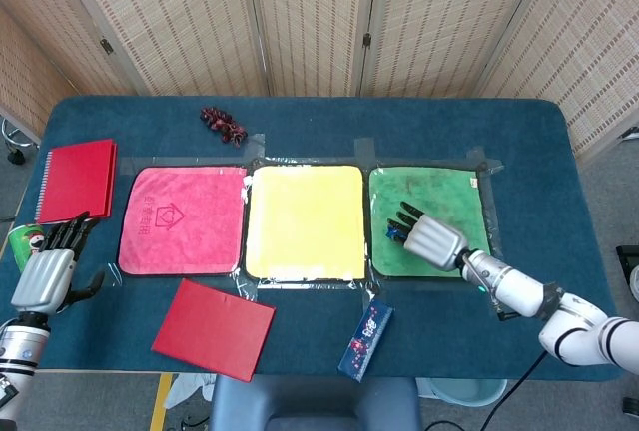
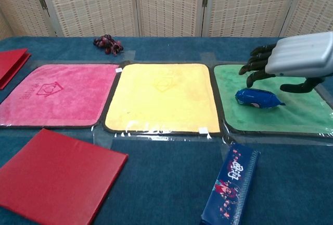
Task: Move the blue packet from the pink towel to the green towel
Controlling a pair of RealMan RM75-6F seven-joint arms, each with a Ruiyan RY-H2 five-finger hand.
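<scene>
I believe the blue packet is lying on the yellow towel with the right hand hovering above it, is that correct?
Not quite: the blue packet lies on the green towel, not the yellow one, as the chest view shows. The right hand does hover above it.

Blue packet (image 1: pixel 395 233) mostly under right hand (image 1: pixel 429 238)

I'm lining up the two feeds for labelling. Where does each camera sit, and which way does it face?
Head view: high above the near edge, looking steeply down on the whole table; shows the left hand and the right hand with its arm.
Chest view: low at the near edge, looking across toward the screens; only the right hand shows.
Shared: the right hand above the blue packet on the green towel, plus the pink towel.
</scene>
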